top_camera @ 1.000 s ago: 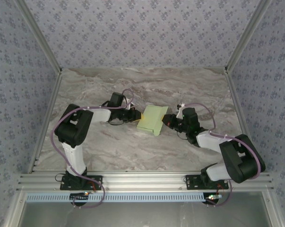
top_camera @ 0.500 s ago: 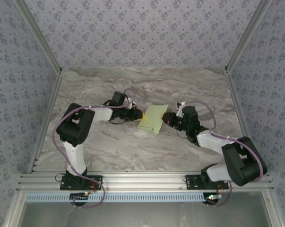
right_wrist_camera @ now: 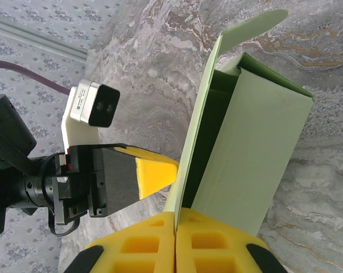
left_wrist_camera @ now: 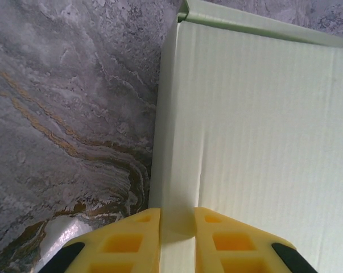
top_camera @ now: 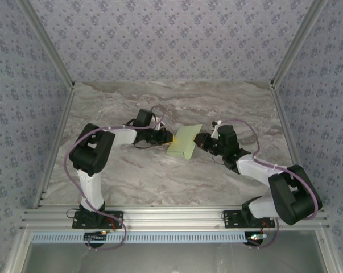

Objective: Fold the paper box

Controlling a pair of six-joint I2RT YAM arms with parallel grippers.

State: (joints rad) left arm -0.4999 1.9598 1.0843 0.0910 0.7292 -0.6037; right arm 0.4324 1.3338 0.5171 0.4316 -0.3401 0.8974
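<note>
The paper box (top_camera: pixel 184 141) sits mid-worktop (top_camera: pixel 131 176), caught between the 2 arms and apparently tipped up rather than lying flat. The left arm (top_camera: pixel 123 136) comes at it from the left. Its jaws stand narrow, pinching a folded side edge of the box (left_wrist_camera: pixel 256 131), with the card filling the slot between them. The right arm (top_camera: pixel 239 162) reaches in from the right with its jaws pressed almost together on the thin edge of one panel. Seen from that wrist, the box (right_wrist_camera: pixel 245 153) is a half-formed sleeve, with its mouth open at the end away from the right jaws and 1 loose flap (right_wrist_camera: pixel 251 28) standing up beyond it.

I judge the long axis to run roughly near to far across the gap between the arms, though I cannot be sure of the tilt. Both arms touch the box, so neither is nearer. The open mouth lies ahead of the right jaws, so tucking that flap probably means 1 arm letting go while the other steadies the sleeve.
</note>
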